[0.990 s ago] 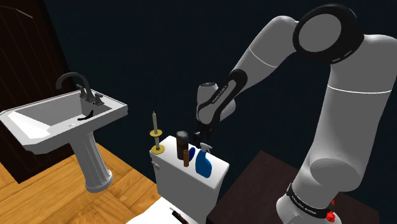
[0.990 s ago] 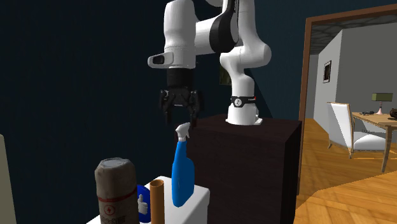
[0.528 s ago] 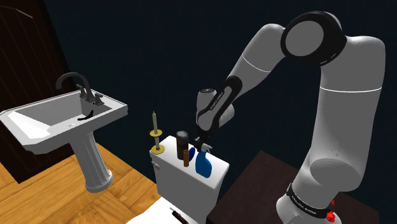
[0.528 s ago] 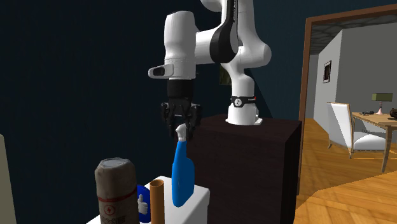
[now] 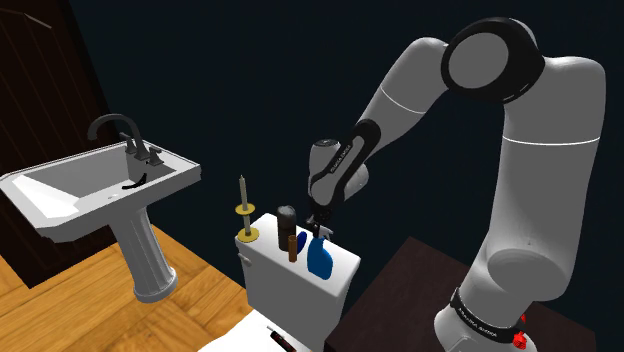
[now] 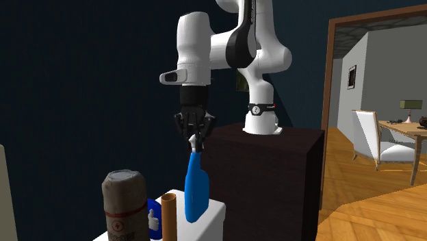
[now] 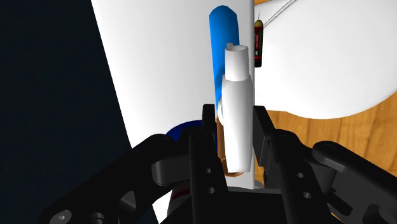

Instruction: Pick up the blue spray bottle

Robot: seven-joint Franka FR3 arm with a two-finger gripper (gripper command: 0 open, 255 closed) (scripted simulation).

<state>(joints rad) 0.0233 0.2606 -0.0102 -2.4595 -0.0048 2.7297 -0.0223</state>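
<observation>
Black gripper (image 6: pixel 196 140) is seen drawn in narrow and closing around the white spray head of the blue spray bottle (image 6: pixel 195 188). In the wrist view the two fingers (image 7: pixel 266 143) are on opposite sides of that white head, and the blue body is seen beyond them. The gripper is pointed straight down from the white arm (image 5: pixel 540 180), which is bent over from the dark stand (image 6: pixel 274 164).

The spray bottle is held upright, and its base appears to be set on the lid of a white toilet tank (image 5: pixel 290 290), at the end of the lid nearest the stand. Whether the base is touching the lid cannot be told for certain.

On the same lid, in the shoulder view, a dark container (image 5: pixel 287 222) is placed just beside the spray bottle, and a pale candle (image 5: pixel 241 203) on a yellow holder is stood at the far end.

A white pedestal sink (image 5: pixel 170 180) with a dark tap (image 5: pixel 120 128) is set well apart, towards the shoulder view's left, on a wooden floor (image 5: pixel 60 300). A pale chair (image 6: pixel 369 137) is shown through a doorway at the second exterior view's right.
</observation>
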